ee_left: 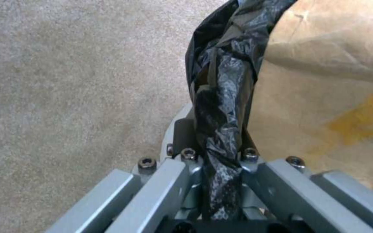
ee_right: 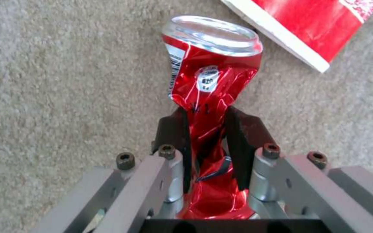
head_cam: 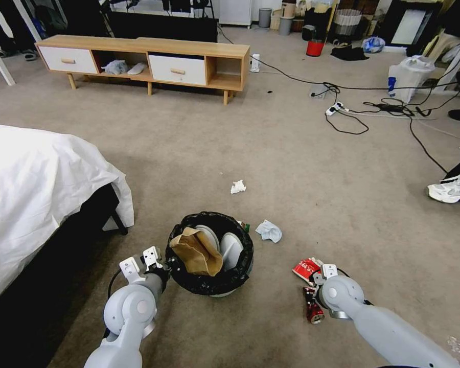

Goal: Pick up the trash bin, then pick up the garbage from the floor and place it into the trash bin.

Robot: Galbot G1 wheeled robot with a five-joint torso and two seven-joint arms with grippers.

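The trash bin (head_cam: 209, 286), white and lined with a black bag, stands on the floor (head_cam: 291, 168) in front of me. In it are a crumpled brown paper bag (head_cam: 197, 250) and white items. My left gripper (head_cam: 168, 266) is shut on the bag-covered rim (ee_left: 219, 129); the brown paper bag (ee_left: 324, 81) is just inside. My right gripper (ee_right: 208, 123) is shut on a crushed red can (ee_right: 208, 74), low over the carpet. The can (head_cam: 313, 306) lies beside a red-and-white carton (head_cam: 305, 268). Two white tissues (head_cam: 237, 186) (head_cam: 269, 231) lie beyond the bin.
A bed with a white sheet (head_cam: 36, 189) stands close on the left. A wooden low cabinet (head_cam: 148, 56) is at the back. Cables (head_cam: 352, 110), a white plastic bag (head_cam: 409, 76) and a shoe (head_cam: 452, 189) are on the right.
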